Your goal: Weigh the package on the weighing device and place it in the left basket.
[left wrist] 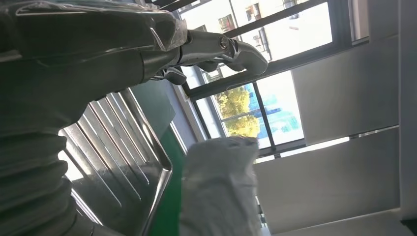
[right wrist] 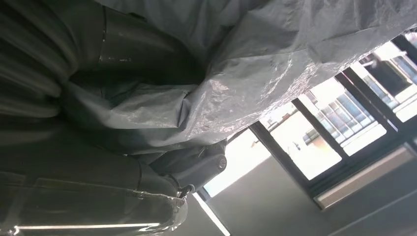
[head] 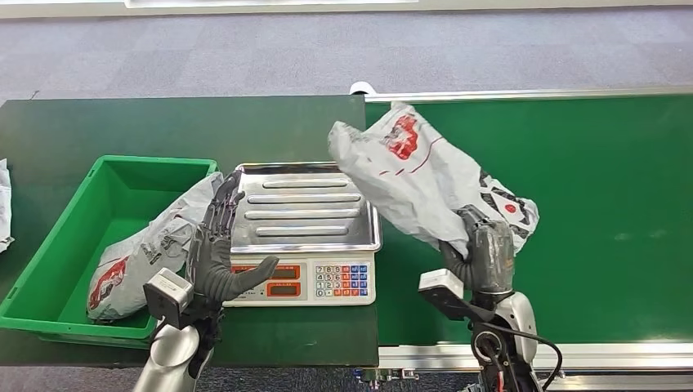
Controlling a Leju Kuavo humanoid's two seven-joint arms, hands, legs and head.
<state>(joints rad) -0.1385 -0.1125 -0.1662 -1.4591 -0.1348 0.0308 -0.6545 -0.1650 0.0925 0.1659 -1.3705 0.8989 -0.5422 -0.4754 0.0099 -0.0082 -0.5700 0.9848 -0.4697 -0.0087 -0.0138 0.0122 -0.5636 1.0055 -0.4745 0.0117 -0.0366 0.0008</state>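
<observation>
Right now I see my right robot hand (head: 488,255) gripping the grey package (head: 425,175) from below, holding it lifted over the green conveyor (head: 605,204), its upper end reaching toward the right edge of the scale's steel pan (head: 306,207). My left robot hand (head: 216,257) is spread and holds nothing, at the scale's (head: 304,279) left edge, beside the green basket (head: 57,245) on the dark worktop (head: 122,131). Another grey package (head: 143,253) lies in that basket. From the right wrist view, the wrap seems bunched between the fingers.
</observation>
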